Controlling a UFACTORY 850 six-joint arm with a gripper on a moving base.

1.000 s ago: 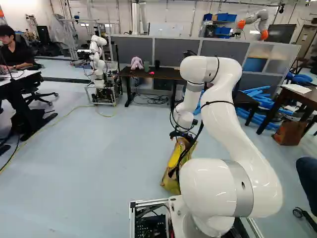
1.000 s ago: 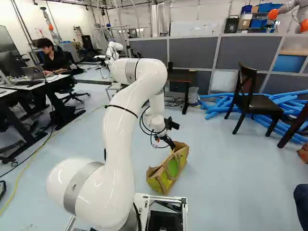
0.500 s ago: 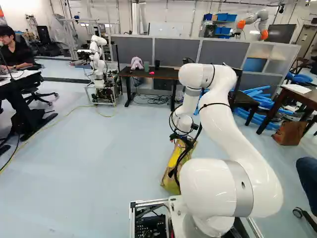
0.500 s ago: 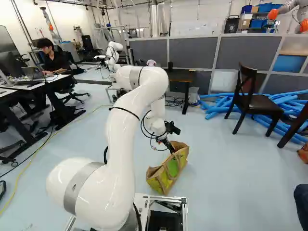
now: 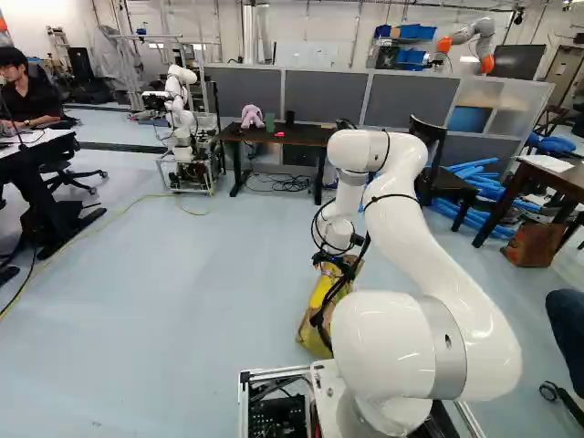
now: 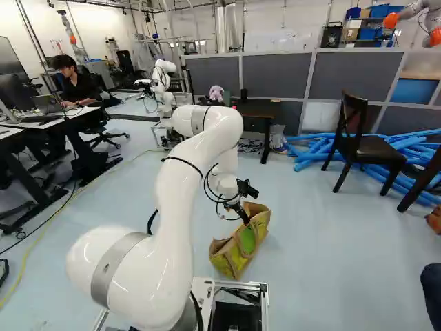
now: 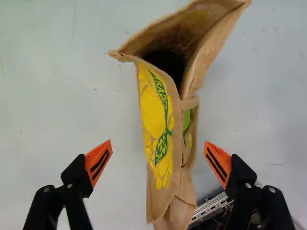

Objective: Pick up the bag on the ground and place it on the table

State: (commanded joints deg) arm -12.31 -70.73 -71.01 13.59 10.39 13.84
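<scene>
Leaving room at 2 edges, end effector [image 6: 246, 219] spans bag [image 7: 154, 112].

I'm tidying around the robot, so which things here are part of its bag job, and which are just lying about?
For the job:
burlap bag on the floor
open orange-padded fingers
dark table ahead, probably the destination

Just lying about:
blue tubes
wooden chair
pink plush toy
brown bag near the tubes

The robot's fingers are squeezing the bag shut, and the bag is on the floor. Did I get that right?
Not quite! The fingers aren't squeezing the bag. They're wide open, with a gap between each one and the bag, as the wrist view shows. The bag is on the floor, just as you said.
</scene>
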